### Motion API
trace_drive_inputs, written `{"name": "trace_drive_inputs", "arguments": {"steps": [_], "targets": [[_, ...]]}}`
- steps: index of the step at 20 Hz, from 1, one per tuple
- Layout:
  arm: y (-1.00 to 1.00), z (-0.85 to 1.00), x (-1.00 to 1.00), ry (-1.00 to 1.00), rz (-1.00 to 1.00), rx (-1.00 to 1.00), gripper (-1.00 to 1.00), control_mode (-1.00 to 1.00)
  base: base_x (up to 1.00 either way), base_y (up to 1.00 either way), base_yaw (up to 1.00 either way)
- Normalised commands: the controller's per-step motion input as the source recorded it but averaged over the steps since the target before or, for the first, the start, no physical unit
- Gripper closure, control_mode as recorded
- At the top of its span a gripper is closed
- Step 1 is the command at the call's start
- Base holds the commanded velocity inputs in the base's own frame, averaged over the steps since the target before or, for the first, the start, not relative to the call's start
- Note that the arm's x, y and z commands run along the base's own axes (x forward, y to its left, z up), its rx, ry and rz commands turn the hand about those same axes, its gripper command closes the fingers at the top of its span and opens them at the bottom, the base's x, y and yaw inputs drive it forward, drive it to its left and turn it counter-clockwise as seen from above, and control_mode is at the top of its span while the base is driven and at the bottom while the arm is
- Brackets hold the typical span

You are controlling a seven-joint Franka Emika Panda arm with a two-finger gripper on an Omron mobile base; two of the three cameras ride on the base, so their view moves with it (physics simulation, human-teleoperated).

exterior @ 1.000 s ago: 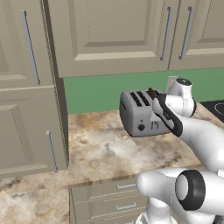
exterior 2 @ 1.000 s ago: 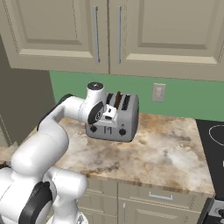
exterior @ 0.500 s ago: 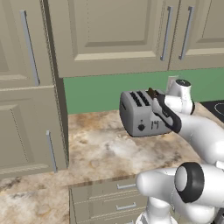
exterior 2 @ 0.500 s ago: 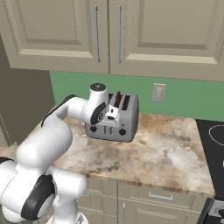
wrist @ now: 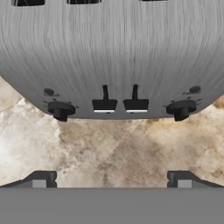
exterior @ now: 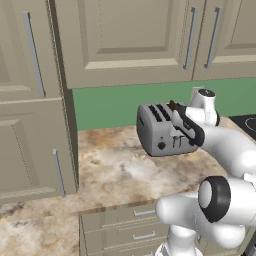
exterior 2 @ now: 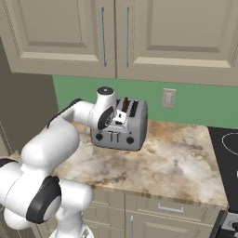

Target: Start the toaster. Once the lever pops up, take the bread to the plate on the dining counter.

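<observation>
Left side of the left base view is tall beige cabinet doors [exterior: 30, 125], then the green wall [exterior: 105, 107] and the marbled worktop [exterior: 115, 172] with drawers [exterior: 130, 227] under it. Next rightward sits the toaster [exterior: 162, 129], grey and boxy, standing on that worktop near the wall, slots up. A dark brown bread [exterior: 172, 105] slice pokes up from a slot at its right end in that view; in the right base view the same slice [exterior 2: 124, 104] stands up from a slot on top, above my hand. My gripper [exterior: 181, 127] is right at the toaster's front face, jaws spread wide, grasping nothing. Hand view: toaster front [wrist: 113, 52] looms close, left knob [wrist: 61, 110], then two thin levers [wrist: 105, 104] side by side at the bottom of their tracks in that view, then right knob [wrist: 180, 109]; my fingertips [wrist: 40, 179] sit wide apart, short of the front, worktop between. Far right in the right base view: wall outlet [exterior 2: 168, 98] and edge of a dark stovetop [exterior 2: 228, 148].
</observation>
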Motion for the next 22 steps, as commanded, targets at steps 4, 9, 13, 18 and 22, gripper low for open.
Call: {"name": "trace_drive_inputs", "arguments": {"steps": [4,9,13,18,22], "targets": [[0.0,0.0,0.08,0.0,0.0,0.0,-1.0,-1.0,0.0,0.0,0.0],[0.0,0.0,0.06,-0.01,0.0,0.0,-1.0,-1.0,0.0,0.0,0.0],[0.0,0.0,0.06,-0.04,0.0,0.0,-1.0,-1.0,0.0,0.0,0.0],[0.0,0.0,0.02,-0.09,0.0,0.0,-1.0,-1.0,0.0,0.0,0.0],[0.0,0.0,0.0,-0.09,0.0,0.0,-1.0,-1.0,0.0,0.0,0.0]]}}
